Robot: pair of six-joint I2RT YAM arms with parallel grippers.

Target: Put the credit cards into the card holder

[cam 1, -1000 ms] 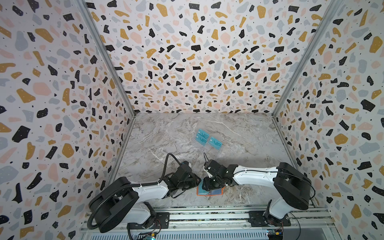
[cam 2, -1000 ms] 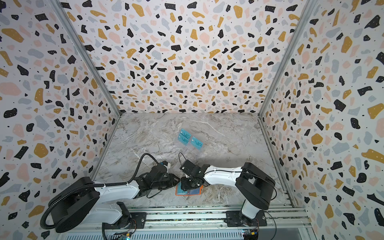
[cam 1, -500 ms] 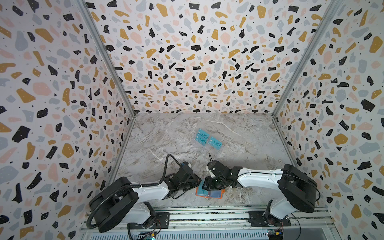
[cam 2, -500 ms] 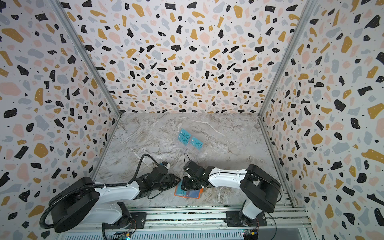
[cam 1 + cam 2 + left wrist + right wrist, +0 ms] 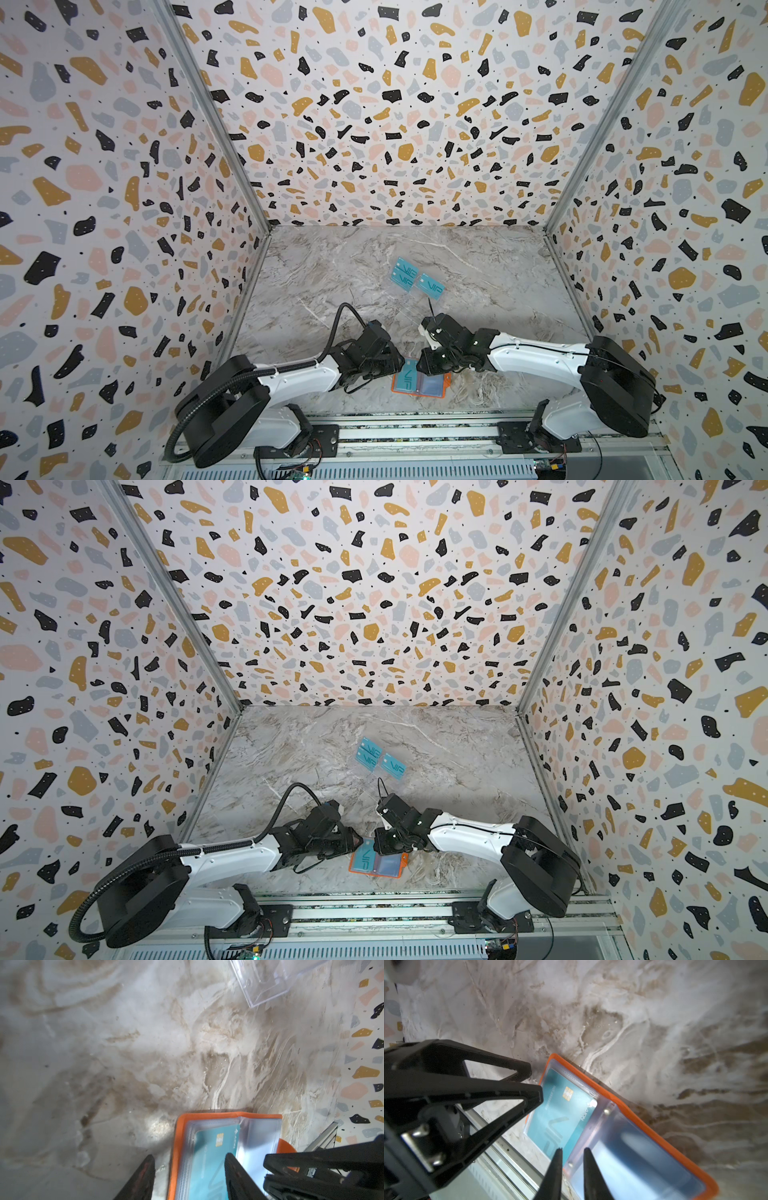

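Observation:
The orange card holder (image 5: 446, 380) (image 5: 402, 860) lies open near the table's front edge. One teal VIP credit card (image 5: 405, 377) (image 5: 209, 1155) (image 5: 558, 1113) sits in its left clear sleeve, with its far end inside the holder's edge. My left gripper (image 5: 400, 364) (image 5: 190, 1156) is open, its fingers straddling that card's side and the holder's orange rim (image 5: 175, 1147). My right gripper (image 5: 420, 365) (image 5: 573, 1149) hovers over the holder's spine, fingertips a narrow gap apart with nothing between them. More teal credit cards (image 5: 404, 274) (image 5: 431, 287) rest further back.
A transparent acrylic stand (image 5: 409, 305) (image 5: 268, 982) carries the far teal cards at mid-table. The metal rail (image 5: 415, 432) runs just in front of the holder. Terrazzo walls (image 5: 124, 208) enclose the marble table (image 5: 332, 270) on three sides.
My left gripper's jaws have spread apart and the right gripper's jaws have closed to a narrow gap. Both stay at the holder's far edge.

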